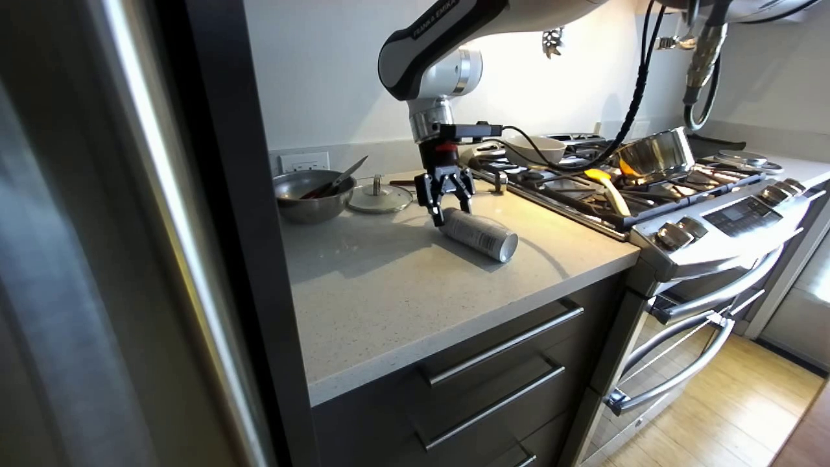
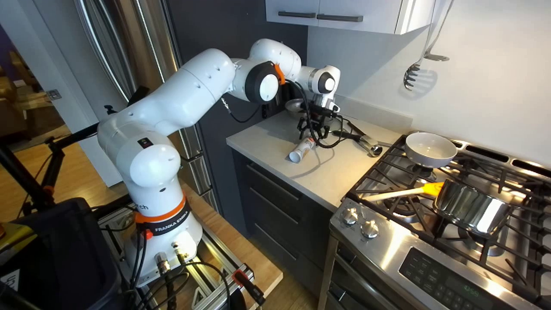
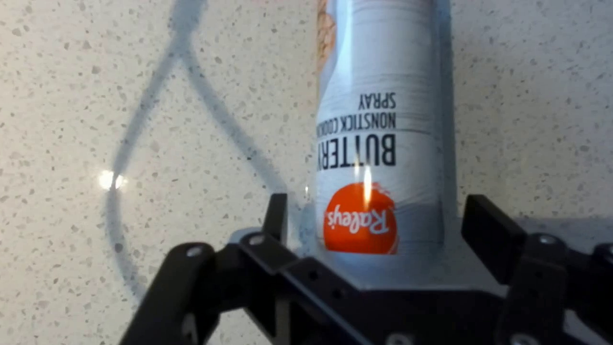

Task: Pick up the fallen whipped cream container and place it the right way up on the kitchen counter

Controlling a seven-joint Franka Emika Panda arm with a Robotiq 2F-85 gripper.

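Note:
The cooking spray container [image 1: 480, 235], a slim grey-white can, lies on its side on the light speckled kitchen counter [image 1: 389, 292]. It also shows in an exterior view [image 2: 302, 150] with its flat base toward the counter's front. In the wrist view the can [image 3: 378, 105] carries a red-orange logo and a label reading nonstick cooking spray. My gripper [image 1: 452, 211] points down over the can's far end. In the wrist view the gripper [image 3: 376, 211] is open, one finger on each side of the can, with visible gaps. The cap end is hidden under the gripper.
A metal bowl [image 1: 311, 204] with a knife and a glass lid [image 1: 380, 200] stand behind the gripper. Dark utensils [image 2: 370, 146] lie beside it. The gas stove holds a white bowl [image 2: 430, 148] and a steel pot [image 2: 469, 211]. A dark panel [image 1: 259, 259] borders the counter.

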